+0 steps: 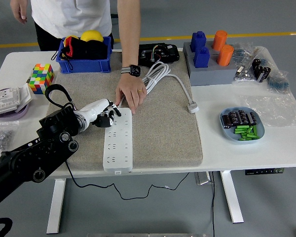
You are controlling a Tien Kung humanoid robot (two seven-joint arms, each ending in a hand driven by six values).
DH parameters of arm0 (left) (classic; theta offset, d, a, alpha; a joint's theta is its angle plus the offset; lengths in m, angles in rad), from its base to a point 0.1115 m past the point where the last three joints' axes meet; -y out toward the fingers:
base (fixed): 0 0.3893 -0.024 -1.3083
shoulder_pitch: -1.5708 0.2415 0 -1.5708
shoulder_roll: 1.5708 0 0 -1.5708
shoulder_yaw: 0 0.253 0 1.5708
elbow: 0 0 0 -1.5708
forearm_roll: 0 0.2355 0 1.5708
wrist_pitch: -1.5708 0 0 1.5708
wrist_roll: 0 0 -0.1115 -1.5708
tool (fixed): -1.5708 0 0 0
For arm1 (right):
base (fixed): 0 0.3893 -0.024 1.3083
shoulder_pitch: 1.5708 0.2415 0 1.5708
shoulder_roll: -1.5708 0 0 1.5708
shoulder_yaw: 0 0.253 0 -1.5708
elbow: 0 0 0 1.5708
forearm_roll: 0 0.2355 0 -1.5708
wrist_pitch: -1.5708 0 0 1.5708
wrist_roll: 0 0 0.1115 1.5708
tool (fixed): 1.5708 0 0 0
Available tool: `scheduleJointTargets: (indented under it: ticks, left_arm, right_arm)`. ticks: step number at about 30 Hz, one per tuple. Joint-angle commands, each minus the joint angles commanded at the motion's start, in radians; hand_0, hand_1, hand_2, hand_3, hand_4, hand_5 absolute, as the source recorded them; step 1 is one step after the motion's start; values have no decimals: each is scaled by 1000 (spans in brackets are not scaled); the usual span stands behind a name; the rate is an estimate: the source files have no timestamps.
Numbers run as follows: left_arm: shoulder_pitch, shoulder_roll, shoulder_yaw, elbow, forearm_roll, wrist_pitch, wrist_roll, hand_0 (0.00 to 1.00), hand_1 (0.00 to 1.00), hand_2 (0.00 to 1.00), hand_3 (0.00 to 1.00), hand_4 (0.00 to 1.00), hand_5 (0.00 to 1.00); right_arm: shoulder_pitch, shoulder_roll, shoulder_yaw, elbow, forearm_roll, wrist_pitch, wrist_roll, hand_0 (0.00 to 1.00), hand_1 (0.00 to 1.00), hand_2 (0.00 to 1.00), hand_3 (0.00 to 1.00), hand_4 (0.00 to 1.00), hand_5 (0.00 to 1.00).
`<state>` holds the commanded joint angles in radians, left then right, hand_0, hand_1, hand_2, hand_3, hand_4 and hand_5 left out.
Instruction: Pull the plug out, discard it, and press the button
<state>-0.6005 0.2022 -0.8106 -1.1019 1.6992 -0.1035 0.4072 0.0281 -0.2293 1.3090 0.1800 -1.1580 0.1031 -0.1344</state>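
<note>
A white power strip lies lengthwise on the grey felt mat. My left hand is at the strip's far left corner, its dark fingers curled and touching the strip's end, holding nothing. A person's hand, with a watch on the wrist, presses down on the strip's far end right beside my hand. The white plug lies loose on the mat to the right, and its cable runs back to a coil. No socket of the strip has a plug in it.
A blue bin with toys and a colour cube stand at the back left. A grey block holder is at the back right. A blue plate of batteries is on the right, a purple dish on the left.
</note>
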Motion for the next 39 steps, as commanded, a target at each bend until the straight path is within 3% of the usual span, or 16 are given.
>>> scheduleJointTargets:
  ticks: [12, 13, 18, 19, 24, 25, 30, 31, 34, 39]
  left_arm:
    - [53, 36, -157, -196, 65, 20, -38, 11, 22, 125, 637, 2, 2]
    - [61, 39, -174, -205, 73, 25, -48, 118, 96, 159, 648, 216, 2]
    - [126, 53, -289, -234, 109, 52, -99, 118, 96, 159, 648, 216, 2]
    - [140, 54, -313, -232, 117, 61, -112, 431, 493, 488, 721, 556, 2]
    - [207, 56, -423, -206, 139, 121, -183, 431, 493, 488, 721, 556, 2]
    - [216, 56, -436, -202, 141, 127, -188, 738, 728, 665, 752, 608, 2]
    - [261, 79, -471, -180, 151, 142, -198, 738, 728, 665, 752, 608, 2]
    - [269, 86, -472, -177, 150, 143, -198, 796, 776, 730, 765, 613, 2]
    - [295, 102, -486, -174, 144, 143, -199, 796, 776, 730, 765, 613, 2]
    - [331, 100, -543, -187, 141, 142, -204, 824, 811, 762, 791, 623, 2]
  right_arm:
    - [0, 2, 6, 0, -5, 0, 0, 809, 681, 664, 672, 779, 667]
    - [0, 2, 5, 0, -5, 0, 0, 808, 681, 664, 672, 779, 667]
    - [-1, 3, 9, 0, -9, 0, -1, 808, 681, 664, 672, 779, 667]
    - [-2, 4, 10, 0, -10, -1, -2, 809, 681, 664, 672, 779, 667]
    - [-1, 3, 12, 0, -10, -1, 0, 809, 681, 664, 672, 779, 667]
    - [-1, 3, 12, 0, -11, -1, 0, 809, 681, 664, 672, 779, 667]
    - [2, 5, 17, 0, -12, -1, 0, 809, 681, 664, 672, 779, 667]
    - [3, 5, 19, 0, -13, -1, 0, 809, 680, 664, 672, 779, 668]
    - [4, 6, 25, 0, -17, -2, -1, 809, 680, 664, 672, 779, 668]
    - [5, 7, 20, 0, -17, -2, -1, 809, 681, 664, 672, 779, 667]
